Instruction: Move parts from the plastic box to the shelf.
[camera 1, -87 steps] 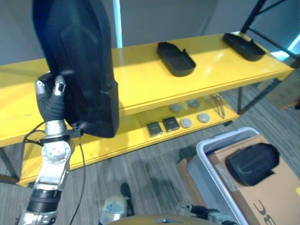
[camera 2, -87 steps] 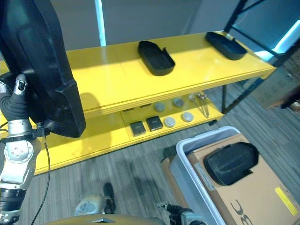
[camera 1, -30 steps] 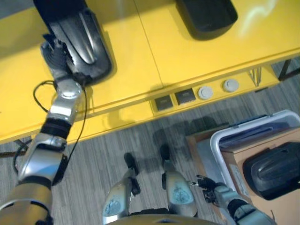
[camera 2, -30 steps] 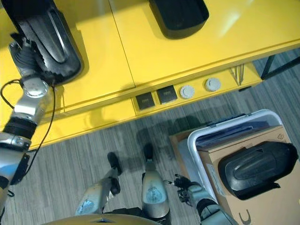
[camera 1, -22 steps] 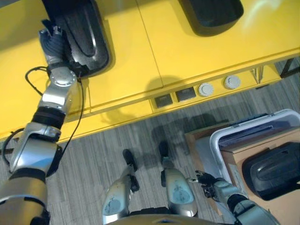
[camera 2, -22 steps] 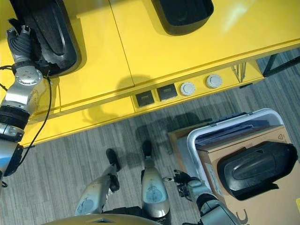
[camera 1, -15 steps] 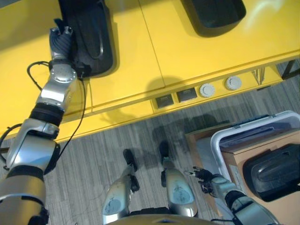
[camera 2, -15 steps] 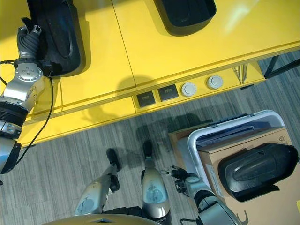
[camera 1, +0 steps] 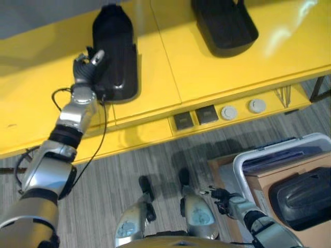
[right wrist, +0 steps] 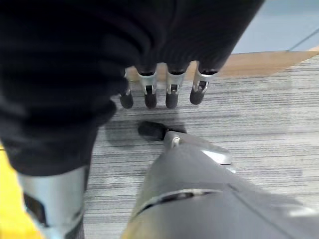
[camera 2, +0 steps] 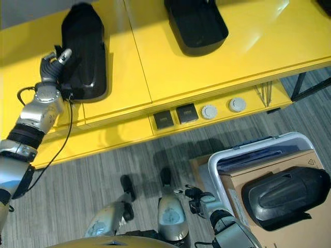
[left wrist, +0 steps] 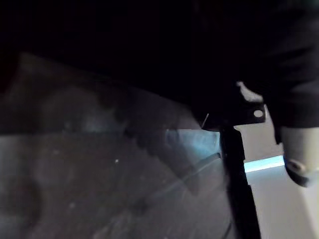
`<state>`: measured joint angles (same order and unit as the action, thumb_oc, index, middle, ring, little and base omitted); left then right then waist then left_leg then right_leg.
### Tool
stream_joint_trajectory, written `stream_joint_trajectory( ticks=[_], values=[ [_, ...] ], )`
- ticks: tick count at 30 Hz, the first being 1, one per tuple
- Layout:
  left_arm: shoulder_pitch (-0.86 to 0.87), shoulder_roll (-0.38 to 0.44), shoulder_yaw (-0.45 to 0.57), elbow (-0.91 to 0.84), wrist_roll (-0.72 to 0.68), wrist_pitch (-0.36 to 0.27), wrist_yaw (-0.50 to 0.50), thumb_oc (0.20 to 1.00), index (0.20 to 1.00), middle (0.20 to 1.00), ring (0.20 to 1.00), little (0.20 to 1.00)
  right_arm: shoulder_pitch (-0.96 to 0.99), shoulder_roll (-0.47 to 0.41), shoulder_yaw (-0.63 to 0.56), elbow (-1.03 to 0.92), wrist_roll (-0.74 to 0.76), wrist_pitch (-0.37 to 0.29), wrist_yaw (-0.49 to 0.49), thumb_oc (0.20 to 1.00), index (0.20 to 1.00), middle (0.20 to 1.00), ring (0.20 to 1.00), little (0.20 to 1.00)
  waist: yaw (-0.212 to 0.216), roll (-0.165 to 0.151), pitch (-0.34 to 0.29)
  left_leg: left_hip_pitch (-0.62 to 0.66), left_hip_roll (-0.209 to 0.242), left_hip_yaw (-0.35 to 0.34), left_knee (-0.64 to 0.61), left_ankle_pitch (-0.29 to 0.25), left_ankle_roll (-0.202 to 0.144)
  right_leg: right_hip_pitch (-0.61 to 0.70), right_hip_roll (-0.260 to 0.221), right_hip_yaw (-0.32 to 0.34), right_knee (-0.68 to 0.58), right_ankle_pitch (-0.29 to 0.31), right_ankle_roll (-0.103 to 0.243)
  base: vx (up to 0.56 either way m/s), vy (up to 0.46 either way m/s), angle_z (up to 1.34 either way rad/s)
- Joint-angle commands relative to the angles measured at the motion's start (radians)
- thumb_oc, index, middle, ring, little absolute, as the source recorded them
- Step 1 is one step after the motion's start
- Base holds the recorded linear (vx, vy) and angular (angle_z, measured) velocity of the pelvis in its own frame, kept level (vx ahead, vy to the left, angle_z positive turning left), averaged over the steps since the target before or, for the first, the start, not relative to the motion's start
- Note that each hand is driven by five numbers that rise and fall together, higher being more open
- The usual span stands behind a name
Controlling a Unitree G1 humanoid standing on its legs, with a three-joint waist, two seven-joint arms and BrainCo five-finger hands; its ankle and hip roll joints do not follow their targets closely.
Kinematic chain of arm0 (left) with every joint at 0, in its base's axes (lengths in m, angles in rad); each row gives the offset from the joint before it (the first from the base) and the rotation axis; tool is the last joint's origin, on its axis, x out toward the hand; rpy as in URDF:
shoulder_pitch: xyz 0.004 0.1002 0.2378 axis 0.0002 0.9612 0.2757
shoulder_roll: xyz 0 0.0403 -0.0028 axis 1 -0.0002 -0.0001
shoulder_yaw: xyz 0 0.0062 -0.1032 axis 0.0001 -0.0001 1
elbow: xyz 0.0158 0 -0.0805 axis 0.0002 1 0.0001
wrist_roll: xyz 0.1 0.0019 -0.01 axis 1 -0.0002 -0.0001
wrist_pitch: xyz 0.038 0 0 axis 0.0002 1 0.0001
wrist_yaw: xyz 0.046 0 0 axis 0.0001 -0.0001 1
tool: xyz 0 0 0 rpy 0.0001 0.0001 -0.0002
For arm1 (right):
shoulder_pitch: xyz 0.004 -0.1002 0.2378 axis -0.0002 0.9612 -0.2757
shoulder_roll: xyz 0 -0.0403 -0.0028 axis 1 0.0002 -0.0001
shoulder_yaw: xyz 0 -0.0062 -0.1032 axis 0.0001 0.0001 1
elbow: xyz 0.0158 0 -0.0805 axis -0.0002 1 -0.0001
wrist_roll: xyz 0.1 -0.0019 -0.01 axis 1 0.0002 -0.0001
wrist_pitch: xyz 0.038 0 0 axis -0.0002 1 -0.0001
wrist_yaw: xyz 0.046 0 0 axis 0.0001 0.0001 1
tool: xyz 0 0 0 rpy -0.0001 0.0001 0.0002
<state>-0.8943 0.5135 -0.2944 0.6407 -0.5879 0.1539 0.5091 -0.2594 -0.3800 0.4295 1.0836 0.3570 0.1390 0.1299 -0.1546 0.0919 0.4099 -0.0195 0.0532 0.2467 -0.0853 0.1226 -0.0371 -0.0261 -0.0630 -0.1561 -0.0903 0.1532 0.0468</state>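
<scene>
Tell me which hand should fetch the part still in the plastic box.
Right. The right hand hangs free beside the plastic box holding the black part; the left hand is at the placed part on the shelf.

a workshop: yellow steel shelf (camera 2: pixel 170 67), moulded black parts (camera 2: pixel 195 25), plastic box (camera 2: pixel 227 160), grey carpet floor (camera 2: pixel 93 175).

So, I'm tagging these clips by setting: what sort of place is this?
Probably a workshop or factory parts-handling area. A long yellow shelf carries black moulded parts, small parts sit on its lower level, and a plastic box on grey floor holds another black part on cardboard.
</scene>
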Motion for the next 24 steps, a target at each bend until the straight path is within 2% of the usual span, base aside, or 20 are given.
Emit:
stream_joint_trajectory(
  ticks=[1, 10, 15, 17, 18, 20, 21, 22, 23, 24],
  values=[
    [0.024, -0.001, -0.008, 0.091, -0.03, 0.021, 0.058, 1.0, 1.0, 1.0, 1.0, 1.0, 0.061, 0.036, 0.025, 0.05, -0.004, 0.002, 0.017, 1.0, 1.0, 1.0, 1.0, 1.0, 0.033, -0.031, -0.08, 0.014, 0.056, -0.044, -0.002, -0.107, -0.068, 0.038, -0.044, -0.001, 0.012, -0.172, 0.043, 0.07, -0.059, 0.04],
    [0.044, -0.037, 0.026, 0.122, -0.043, 0.011, 0.192, 1.0, 1.0, 1.0, 1.0, 1.0, 0.106, 0.055, 0.026, 0.054, -0.017, 0.0, 0.005, 1.0, 1.0, 1.0, 1.0, 1.0, 0.035, -0.033, -0.169, 0.078, 0.069, -0.025, -0.002, -0.119, -0.075, 0.112, -0.037, -0.017, 0.003, -0.195, 0.043, 0.06, -0.05, 0.02],
    [0.039, 0.0, 0.029, 0.149, 0.056, -0.005, 0.206, 1.0, 1.0, 1.0, 1.0, 1.0, 0.137, 0.056, 0.019, 0.062, -0.021, 0.006, -0.003, 1.0, 1.0, 1.0, 1.0, 1.0, 0.032, -0.033, -0.213, 0.107, 0.078, -0.01, -0.002, -0.125, -0.079, 0.141, -0.03, -0.021, 0.003, -0.209, 0.044, 0.03, -0.026, 0.0],
    [0.012, 0.05, 0.018, 0.13, 0.096, -0.117, 0.185, 1.0, 1.0, 1.0, 1.0, 1.0, 0.155, 0.051, 0.011, 0.068, -0.038, 0.007, 0.005, 1.0, 1.0, 1.0, 1.0, 1.0, 0.031, -0.033, -0.228, 0.116, 0.082, -0.001, -0.002, -0.127, -0.082, 0.15, -0.028, -0.024, 0.003, -0.212, 0.047, 0.0, 0.0, 0.0],
    [0.007, 0.062, 0.016, 0.113, 0.103, -0.135, 0.176, 1.0, 1.0, 1.0, 1.0, 1.0, 0.159, 0.05, 0.008, 0.07, -0.043, 0.008, 0.008, 1.0, 1.0, 1.0, 1.0, 1.0, 0.032, -0.033, -0.231, 0.117, 0.083, 0.0, -0.002, -0.127, -0.083, 0.152, -0.028, -0.025, 0.003, -0.213, 0.048, -0.04, -0.02, -0.03],
    [-0.009, 0.107, 0.008, 0.012, 0.125, -0.225, 0.114, 1.0, 1.0, 1.0, 1.0, 1.0, 0.169, 0.045, -0.003, 0.075, -0.055, 0.017, 0.014, 1.0, 1.0, 1.0, 1.0, 1.0, 0.039, -0.035, -0.236, 0.127, 0.086, 0.001, -0.002, -0.132, -0.082, 0.164, -0.028, -0.031, 0.003, -0.219, 0.049, -0.05, -0.019, -0.03],
    [-0.008, 0.113, 0.009, -0.017, 0.129, -0.229, 0.103, 1.0, 1.0, 1.0, 1.0, 1.0, 0.169, 0.044, -0.007, 0.076, -0.058, 0.021, 0.017, 1.0, 1.0, 1.0, 1.0, 1.0, 0.041, -0.035, -0.238, 0.125, 0.087, 0.001, -0.002, -0.131, -0.082, 0.162, -0.028, -0.032, 0.003, -0.218, 0.048, -0.11, -0.003, 0.0],
    [0.046, 0.132, 0.023, -0.225, 0.105, -0.265, 0.024, 0.602, 0.602, 0.602, 0.602, 0.602, 0.168, 0.051, -0.028, 0.101, -0.069, 0.035, 0.019, 1.0, 1.0, 1.0, 1.0, 1.0, 0.062, -0.038, -0.244, 0.131, 0.086, -0.005, -0.002, -0.138, -0.08, 0.173, -0.031, -0.044, 0.003, -0.223, 0.046, -0.09, 0.006, 0.03],
    [0.056, 0.132, 0.027, -0.242, 0.102, -0.273, 0.008, 0.432, 0.432, 0.432, 0.432, 0.432, 0.168, 0.052, -0.03, 0.103, -0.069, 0.037, 0.019, 1.0, 1.0, 1.0, 1.0, 1.0, 0.064, -0.039, -0.245, 0.132, 0.086, -0.006, -0.002, -0.138, -0.08, 0.174, -0.031, -0.046, 0.003, -0.223, 0.046, -0.1, 0.006, 0.01],
    [0.086, 0.132, 0.04, -0.325, 0.093, -0.266, -0.023, 0.2, 0.2, 0.2, 0.2, 0.2, 0.167, 0.054, -0.039, 0.112, -0.071, 0.046, 0.021, 1.0, 1.0, 1.0, 1.0, 1.0, 0.074, -0.041, -0.246, 0.135, 0.086, -0.011, -0.002, -0.14, -0.078, 0.179, -0.032, -0.051, 0.003, -0.225, 0.044, -0.06, -0.002, 0.06]
  ],
)
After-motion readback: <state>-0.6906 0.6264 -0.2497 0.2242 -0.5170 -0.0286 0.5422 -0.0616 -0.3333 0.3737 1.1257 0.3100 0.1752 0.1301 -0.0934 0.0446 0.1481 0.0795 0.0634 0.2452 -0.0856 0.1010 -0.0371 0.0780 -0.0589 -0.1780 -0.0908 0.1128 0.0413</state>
